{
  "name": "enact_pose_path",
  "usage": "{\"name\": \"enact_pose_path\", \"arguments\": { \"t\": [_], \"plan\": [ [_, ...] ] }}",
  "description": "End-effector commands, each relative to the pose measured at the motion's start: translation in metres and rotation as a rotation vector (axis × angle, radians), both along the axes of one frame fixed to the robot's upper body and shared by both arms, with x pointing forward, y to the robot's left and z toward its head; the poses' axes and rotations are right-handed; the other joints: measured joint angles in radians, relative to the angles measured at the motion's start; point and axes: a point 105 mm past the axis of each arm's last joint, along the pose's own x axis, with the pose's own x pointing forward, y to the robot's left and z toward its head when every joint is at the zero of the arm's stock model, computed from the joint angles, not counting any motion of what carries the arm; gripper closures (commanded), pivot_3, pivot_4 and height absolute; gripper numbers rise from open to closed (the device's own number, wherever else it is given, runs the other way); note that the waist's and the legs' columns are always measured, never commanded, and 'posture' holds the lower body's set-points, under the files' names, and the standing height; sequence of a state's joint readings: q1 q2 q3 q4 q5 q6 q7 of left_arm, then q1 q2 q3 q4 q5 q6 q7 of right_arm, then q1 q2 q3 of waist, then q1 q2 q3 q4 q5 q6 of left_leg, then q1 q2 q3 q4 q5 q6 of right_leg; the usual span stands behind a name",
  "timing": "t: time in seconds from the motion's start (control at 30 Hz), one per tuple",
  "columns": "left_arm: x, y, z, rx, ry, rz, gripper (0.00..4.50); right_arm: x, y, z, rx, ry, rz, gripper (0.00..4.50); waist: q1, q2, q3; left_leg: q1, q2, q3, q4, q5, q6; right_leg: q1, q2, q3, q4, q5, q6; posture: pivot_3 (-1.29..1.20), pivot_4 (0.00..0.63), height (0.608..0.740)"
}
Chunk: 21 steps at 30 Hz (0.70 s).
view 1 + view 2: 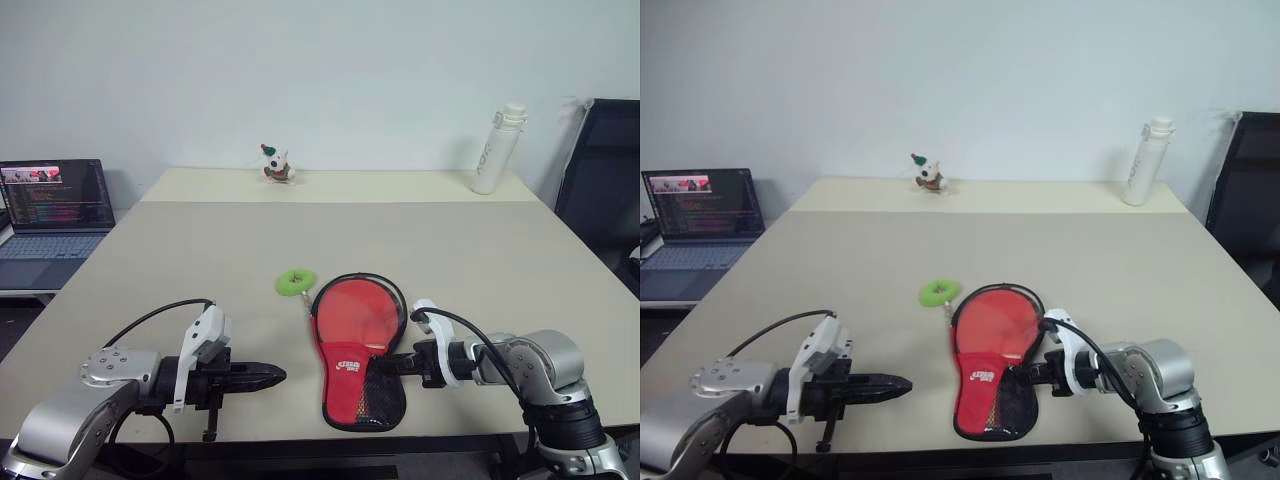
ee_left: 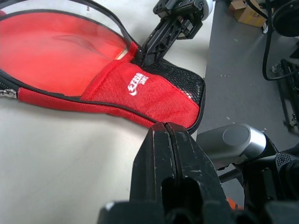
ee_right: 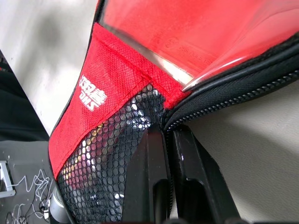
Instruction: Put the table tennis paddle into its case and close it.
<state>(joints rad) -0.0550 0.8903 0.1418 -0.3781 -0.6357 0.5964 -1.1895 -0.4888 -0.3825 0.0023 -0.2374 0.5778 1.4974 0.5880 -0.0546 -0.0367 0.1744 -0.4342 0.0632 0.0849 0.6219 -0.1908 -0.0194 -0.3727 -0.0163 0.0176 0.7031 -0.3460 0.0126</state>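
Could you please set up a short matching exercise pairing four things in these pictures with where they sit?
Things:
1. case
2. laptop
3. white bottle
4. green ring charm

Places:
A. far right corner of the table
B. on a lower surface beyond the table's left edge
C. near edge of the table, between the two grippers
D. on the table just beyond the case's round end, to its left

Pairs: 1-C, 2-B, 3-A, 4-D
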Motion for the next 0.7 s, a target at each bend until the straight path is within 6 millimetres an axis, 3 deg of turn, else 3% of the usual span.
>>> {"name": "enact_pose_path", "arguments": {
  "t": [0.03,0.3,0.57,0.7],
  "plan": [
    [0.0,-0.001,0.004,0.005,-0.032,-0.012,4.5,-0.006,-0.005,0.002,0.002,0.004,0.009,4.49,0.001,0.0,0.0,0.0,0.0,0.0,0.0,0.0,0.0,0.0,0.0,0.0,0.0,0.0,0.0,0.0,0.15,0.74],
    [0.0,-0.001,0.003,0.006,-0.031,-0.013,4.5,-0.016,-0.007,0.002,0.002,0.016,0.02,4.49,0.005,0.0,0.0,0.0,0.0,0.0,-0.003,0.0,0.0,0.001,0.0,0.0,-0.005,0.0,0.0,0.0,0.15,0.74],
    [0.001,0.0,0.002,0.011,-0.033,-0.014,4.5,-0.009,-0.009,-0.005,-0.026,0.018,-0.039,4.49,0.006,0.0,0.0,0.0,-0.001,0.0,-0.007,0.0,0.0,0.0,0.0,0.0,-0.007,0.0,0.0,0.0,0.15,0.74],
    [0.0,0.0,0.001,0.013,-0.033,-0.013,4.5,-0.009,-0.014,-0.007,-0.042,0.019,-0.064,3.4,0.005,-0.001,0.0,0.0,-0.001,0.0,-0.007,0.0,0.0,0.001,0.0,0.0,-0.007,0.0,0.0,0.0,0.15,0.74]
  ]
}}
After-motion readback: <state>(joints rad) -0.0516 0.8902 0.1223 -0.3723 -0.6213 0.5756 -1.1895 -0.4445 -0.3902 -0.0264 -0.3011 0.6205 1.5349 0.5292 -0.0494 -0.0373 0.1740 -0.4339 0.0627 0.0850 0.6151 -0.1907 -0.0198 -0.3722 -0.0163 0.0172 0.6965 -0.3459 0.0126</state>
